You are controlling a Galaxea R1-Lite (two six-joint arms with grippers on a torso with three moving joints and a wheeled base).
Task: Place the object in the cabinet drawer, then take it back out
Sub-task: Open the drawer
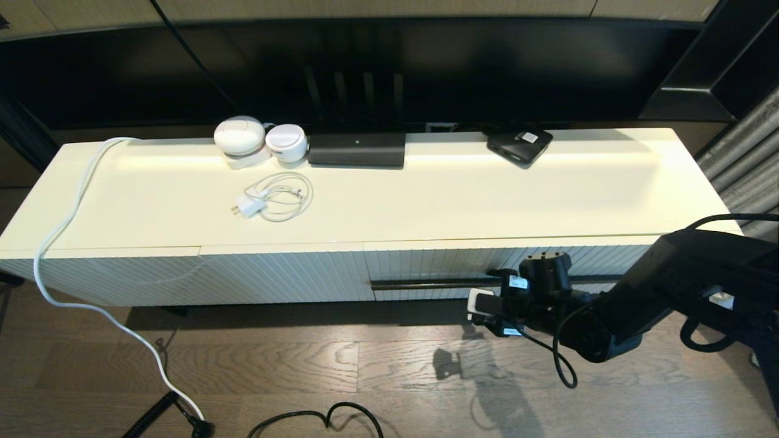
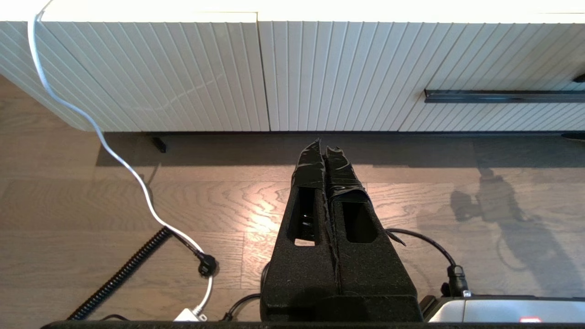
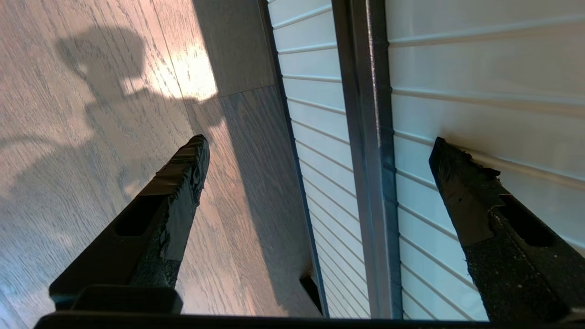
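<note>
Right claw sits up close to the cabinet drawer, fingers spread wide and holding nothing, one fingertip on the ribbed front just past the black bar handle. Left claw hangs over the floor, fingers together. No umbrella visible anywhere.

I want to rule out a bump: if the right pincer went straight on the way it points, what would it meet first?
Probably the drawer's black bar handle: the open right pincer straddles it, fingers either side. The ribbed drawer front lies just behind; depth is unclear.
</note>
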